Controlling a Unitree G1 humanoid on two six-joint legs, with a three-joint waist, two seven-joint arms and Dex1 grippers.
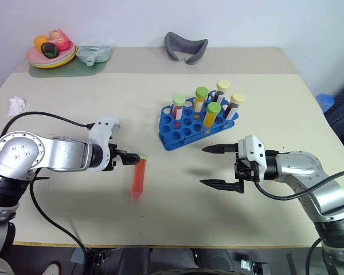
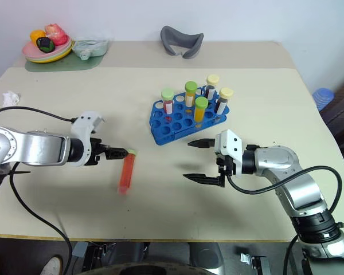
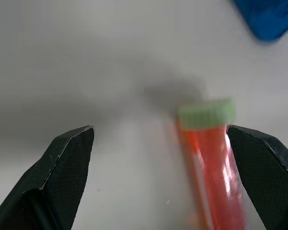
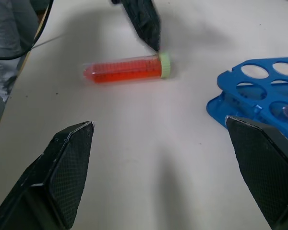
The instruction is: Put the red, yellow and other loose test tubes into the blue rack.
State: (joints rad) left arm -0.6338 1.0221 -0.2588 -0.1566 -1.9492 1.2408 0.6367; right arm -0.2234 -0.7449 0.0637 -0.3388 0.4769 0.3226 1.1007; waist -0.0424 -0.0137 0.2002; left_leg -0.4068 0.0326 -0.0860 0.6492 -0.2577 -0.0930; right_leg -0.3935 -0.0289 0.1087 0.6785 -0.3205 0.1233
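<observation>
Broadly, we see the bench [image 1: 160,206] carrying the blue rack [image 1: 186,129] at its middle, with five capped tubes already standing in its holes. One loose red tube [image 1: 139,177] lies flat nearer us, well apart from the rack, its light-green cap pointing toward the rack's side of the bench.

We judge that tube to be light, stiff and smooth: a round plastic barrel that could roll on the bench or slip between pads if pinched off-centre. The liquid sloshing inside should matter little with the cap on. We would take hold across the barrel just below the cap, where the ridge of the cap gives a stop.

Our left hand [image 1: 129,156] stands wide open, one finger touching or just beside the cap. Our right hand [image 1: 221,166] is also spread wide and empty, hovering to the right of the tube, just nearer us than the rack.
</observation>
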